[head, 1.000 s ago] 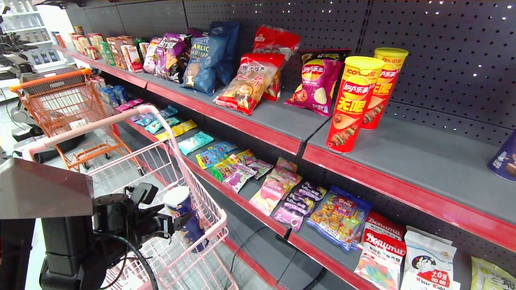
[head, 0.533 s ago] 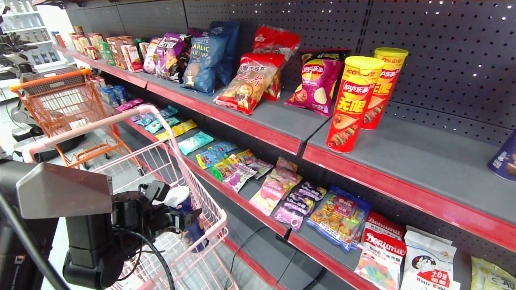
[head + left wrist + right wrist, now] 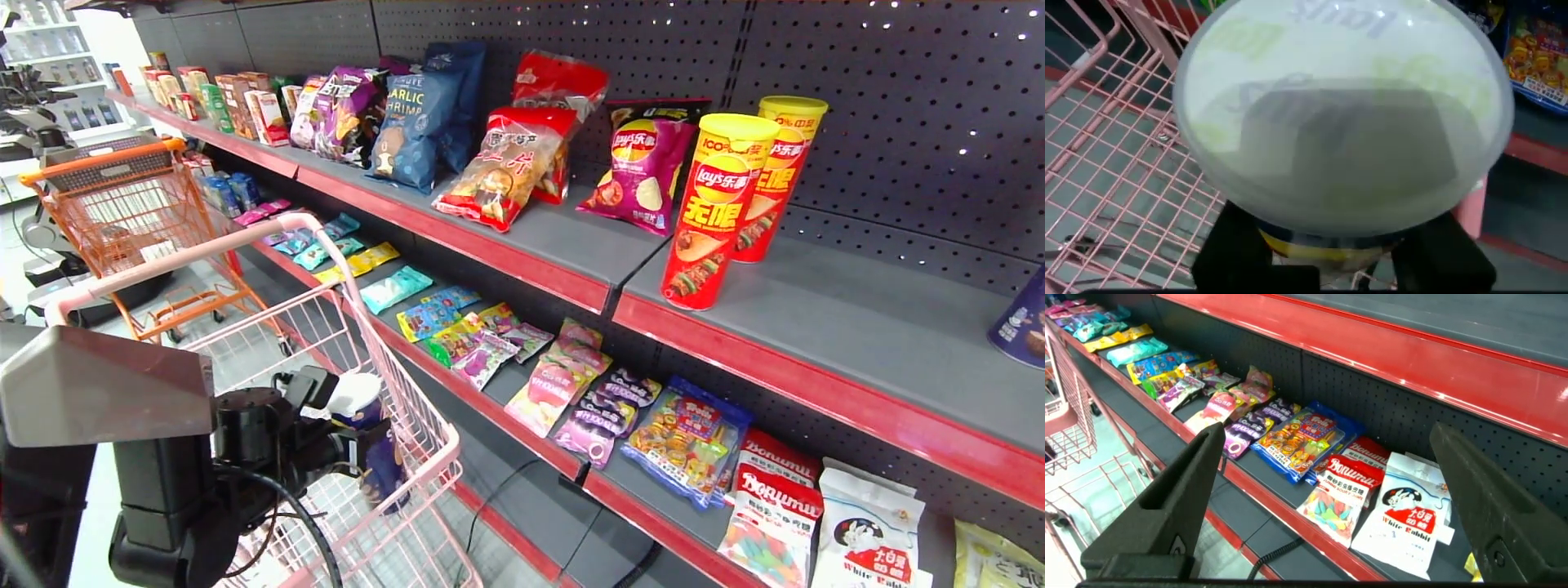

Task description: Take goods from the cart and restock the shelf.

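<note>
Left of the long grey-and-red metal shelf (image 3: 816, 327) stands the pink wire cart (image 3: 347, 286), inside which my left tool (image 3: 363, 437) pinches a dark blue tube (image 3: 380, 469) with a white plastic lid, while my right tool (image 3: 1327, 441) hangs spread near the shelf's lower tier.

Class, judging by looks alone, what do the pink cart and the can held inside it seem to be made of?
Pink cart: likely coated metal wire, glossy; thin welded grid.
Can: probably cardboard tube, printed glossy wrap.
Its lid: looks like translucent plastic; milky, shapes show through.
</note>
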Controlling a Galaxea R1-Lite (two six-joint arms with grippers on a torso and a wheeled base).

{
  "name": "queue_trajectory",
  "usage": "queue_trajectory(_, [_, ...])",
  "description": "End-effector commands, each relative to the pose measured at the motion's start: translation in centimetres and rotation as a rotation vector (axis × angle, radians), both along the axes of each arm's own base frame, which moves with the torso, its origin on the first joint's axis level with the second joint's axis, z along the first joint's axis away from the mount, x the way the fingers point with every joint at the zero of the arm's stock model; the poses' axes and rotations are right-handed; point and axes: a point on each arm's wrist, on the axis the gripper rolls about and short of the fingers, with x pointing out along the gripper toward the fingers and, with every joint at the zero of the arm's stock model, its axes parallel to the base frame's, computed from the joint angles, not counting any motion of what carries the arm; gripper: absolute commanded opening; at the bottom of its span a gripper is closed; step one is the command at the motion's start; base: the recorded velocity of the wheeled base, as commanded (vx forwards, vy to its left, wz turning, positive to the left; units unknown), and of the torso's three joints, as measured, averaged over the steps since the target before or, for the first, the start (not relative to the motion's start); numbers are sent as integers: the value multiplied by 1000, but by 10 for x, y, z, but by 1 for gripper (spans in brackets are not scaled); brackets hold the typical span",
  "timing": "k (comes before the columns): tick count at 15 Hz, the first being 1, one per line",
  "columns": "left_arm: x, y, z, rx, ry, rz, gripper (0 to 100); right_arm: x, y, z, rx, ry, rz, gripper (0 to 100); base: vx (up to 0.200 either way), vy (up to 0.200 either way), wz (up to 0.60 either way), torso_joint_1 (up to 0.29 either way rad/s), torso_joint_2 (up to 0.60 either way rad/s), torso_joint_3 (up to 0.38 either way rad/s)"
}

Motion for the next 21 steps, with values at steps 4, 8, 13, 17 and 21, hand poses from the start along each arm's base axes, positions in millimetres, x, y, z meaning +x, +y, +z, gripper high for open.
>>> queue_trajectory(4, [-54, 32, 149, -25, -286, 96, 0, 0, 0, 0, -1, -1, 2, 100, 0, 0, 0, 0, 0, 0])
queue_trajectory(8, [-132, 37, 241, -38, -337, 123, 0, 0, 0, 0, -3, -1, 2, 100, 0, 0, 0, 0, 0, 0])
queue_trajectory(13, [-265, 38, 271, -40, -383, 127, 0, 0, 0, 0, 1, -1, 0, 100, 0, 0, 0, 10, -28, -18])
queue_trajectory(17, [-288, 39, 259, -27, -407, 165, 0, 0, 0, 0, 1, -1, 1, 100, 0, 0, 0, 193, -483, -282])
queue_trajectory(21, [-287, 39, 256, 1, -404, 159, 0, 0, 0, 0, 1, -1, 1, 100, 0, 0, 0, 183, -432, -254])
